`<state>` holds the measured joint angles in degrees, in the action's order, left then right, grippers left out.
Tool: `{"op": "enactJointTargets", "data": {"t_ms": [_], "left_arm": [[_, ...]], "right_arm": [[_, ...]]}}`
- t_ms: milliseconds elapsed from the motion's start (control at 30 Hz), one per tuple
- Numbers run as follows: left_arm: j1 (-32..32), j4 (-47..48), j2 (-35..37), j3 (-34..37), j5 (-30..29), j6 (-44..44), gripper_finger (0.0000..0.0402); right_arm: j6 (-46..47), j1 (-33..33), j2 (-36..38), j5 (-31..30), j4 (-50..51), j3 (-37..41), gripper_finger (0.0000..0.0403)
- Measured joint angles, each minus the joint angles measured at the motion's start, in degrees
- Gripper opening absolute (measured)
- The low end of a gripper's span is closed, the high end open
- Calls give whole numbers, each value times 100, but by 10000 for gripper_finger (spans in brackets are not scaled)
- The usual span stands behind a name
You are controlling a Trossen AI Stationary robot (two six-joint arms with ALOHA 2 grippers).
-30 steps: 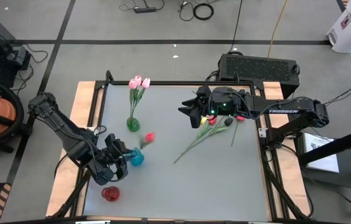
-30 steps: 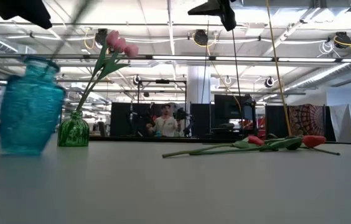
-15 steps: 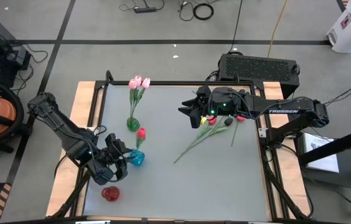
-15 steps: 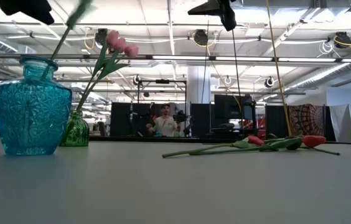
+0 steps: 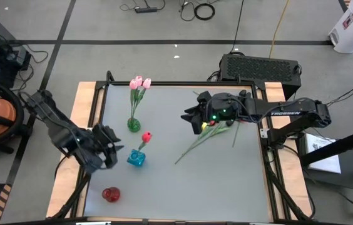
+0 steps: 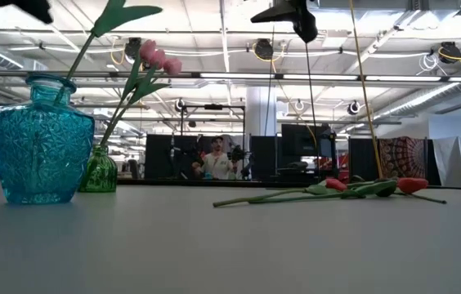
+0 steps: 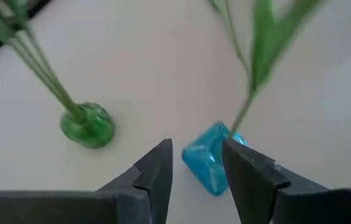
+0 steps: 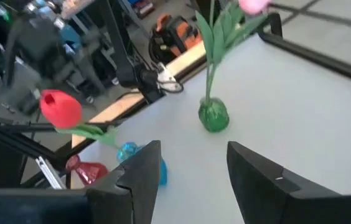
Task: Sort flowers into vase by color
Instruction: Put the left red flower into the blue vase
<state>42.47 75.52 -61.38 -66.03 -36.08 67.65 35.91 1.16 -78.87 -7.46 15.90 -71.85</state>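
A red tulip (image 5: 145, 136) stands in the blue vase (image 5: 136, 159), its stem stuck into the neck (image 7: 225, 134) and leaning toward the far side. My left gripper (image 5: 104, 147) is open, left of that vase and touching nothing; the vase shows beyond its fingertips (image 7: 195, 149). Pink tulips (image 5: 140, 82) stand in the green vase (image 5: 133, 124). Loose tulips (image 5: 209, 132) with red and dark heads lie flat on the table (image 6: 337, 189). My right gripper (image 5: 192, 119) hovers open above their heads.
A red vase (image 5: 110, 194) stands near the table's near-left corner. A black box (image 5: 261, 65) sits beyond the far edge. The raised frame (image 5: 98, 100) borders the grey table. Open tabletop lies between the vases and the loose tulips.
My left gripper has drawn back from the blue vase toward the table's left edge, leaving the red tulip standing in it. The vase, blurred and shifting a second ago, now stands still and upright. The tulip's head has swung and settled above the vase.
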Motion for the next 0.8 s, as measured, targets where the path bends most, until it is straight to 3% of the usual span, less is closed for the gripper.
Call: {"op": "enactJointTargets", "data": {"t_ms": [233,500,800], "left_arm": [[-634,120,488,-862,-205,-831,146],[-1554,-452,501,-1999,-936,-3077,146],[-2355,-1507,511,-2535,-1425,-5280,146]], "right_arm": [[489,-135,0,-2,445,0,176],[1554,-211,0,-3,921,0,176],[3356,-203,-89,-350,1780,0,176]]}}
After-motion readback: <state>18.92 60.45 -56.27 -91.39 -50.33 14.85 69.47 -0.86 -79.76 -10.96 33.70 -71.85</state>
